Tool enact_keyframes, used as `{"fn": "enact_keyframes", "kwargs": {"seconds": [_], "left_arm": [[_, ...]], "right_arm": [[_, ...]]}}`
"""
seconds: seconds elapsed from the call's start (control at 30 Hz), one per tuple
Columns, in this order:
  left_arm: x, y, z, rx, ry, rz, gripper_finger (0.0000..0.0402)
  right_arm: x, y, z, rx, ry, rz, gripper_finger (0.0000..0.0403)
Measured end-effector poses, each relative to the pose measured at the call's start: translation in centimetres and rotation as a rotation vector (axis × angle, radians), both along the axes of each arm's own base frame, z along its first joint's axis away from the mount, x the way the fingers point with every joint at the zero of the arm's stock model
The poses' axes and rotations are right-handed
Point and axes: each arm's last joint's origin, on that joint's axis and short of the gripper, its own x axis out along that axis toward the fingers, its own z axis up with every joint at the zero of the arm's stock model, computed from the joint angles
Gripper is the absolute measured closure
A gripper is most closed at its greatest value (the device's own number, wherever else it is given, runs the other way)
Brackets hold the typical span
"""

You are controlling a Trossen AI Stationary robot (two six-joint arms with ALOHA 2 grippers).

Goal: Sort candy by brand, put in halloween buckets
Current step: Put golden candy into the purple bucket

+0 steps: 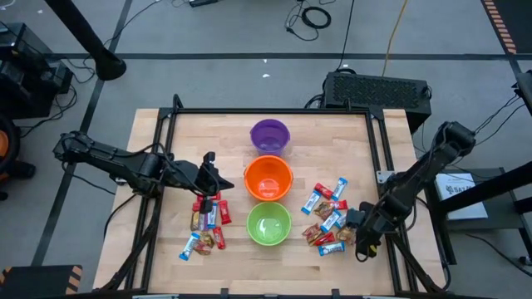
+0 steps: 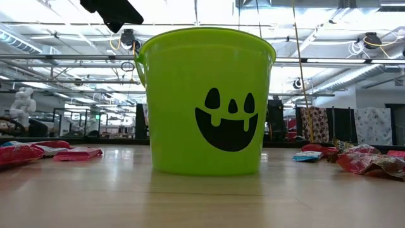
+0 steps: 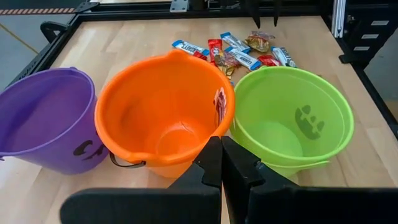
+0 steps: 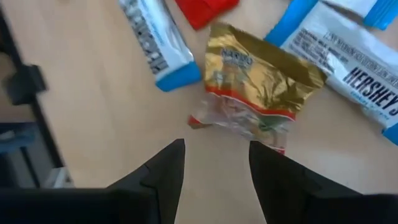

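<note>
Three halloween buckets stand in a row down the table's middle: purple [image 1: 269, 134] farthest, orange [image 1: 268, 177] in the middle, light green [image 1: 268, 223] nearest. Candy lies in two piles, one left of the green bucket [image 1: 206, 224] and one to its right [image 1: 328, 218]. My right gripper [image 4: 214, 155] is open and points steeply down over the near edge of the right pile, just short of a gold-wrapped candy [image 4: 261, 93]; its fingers touch nothing. My left gripper [image 3: 221, 155] hangs shut and empty left of the orange bucket [image 3: 165, 115].
Around the gold candy lie blue-and-white bars [image 4: 155, 37] [image 4: 354, 68] and a red one [image 4: 205, 9]. A black frame rail [image 1: 386, 158] runs along the table's right edge next to my right arm. Bare wood [image 1: 332, 149] lies right of the purple bucket.
</note>
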Motion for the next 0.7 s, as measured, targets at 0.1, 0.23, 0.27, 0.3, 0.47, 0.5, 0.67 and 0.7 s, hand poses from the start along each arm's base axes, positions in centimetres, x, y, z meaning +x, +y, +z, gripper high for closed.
{"fn": "enact_keyframes", "kwargs": {"seconds": [0.1, 0.23, 0.27, 0.3, 0.47, 0.5, 0.67, 0.7], "left_arm": [[0.0, 0.0, 0.0, -0.001, 0.0, 0.0, 0.04], [0.0, 0.0, 0.0, -0.001, 0.0, 0.001, 0.04], [0.0, 0.0, 0.0, -0.001, 0.0, 0.001, 0.04], [0.0, 0.0, 0.0, -0.001, 0.0, 0.001, 0.04], [0.0, 0.0, 0.0, 0.0, 0.0, 0.0, 0.04], [0.0, 0.0, 0.0, 0.0, 0.0, 0.0, 0.04], [0.0, 0.0, 0.0, 0.0, 0.0, 0.0, 0.04], [0.0, 0.0, 0.0, 0.0, 0.0, 0.0, 0.04]], "right_arm": [[0.1, 0.2, -0.7, -0.041, 0.03, 0.012, 0.0232], [0.0, 0.2, -1.5, -0.097, 0.07, 0.035, 0.0232], [0.0, 0.1, -1.7, -0.106, 0.079, 0.036, 0.0232], [0.0, 0.1, -1.7, -0.109, 0.086, 0.038, 0.0232], [0.1, 0.4, -0.8, -0.086, 0.087, 0.015, 0.0235], [0.2, 0.5, -0.5, -0.089, 0.084, 0.016, 0.0237], [-0.2, 0.4, 0.1, -0.192, 0.077, 0.026, 0.0248], [-0.3, 0.5, 0.0, -0.213, 0.068, 0.035, 0.0249]]}}
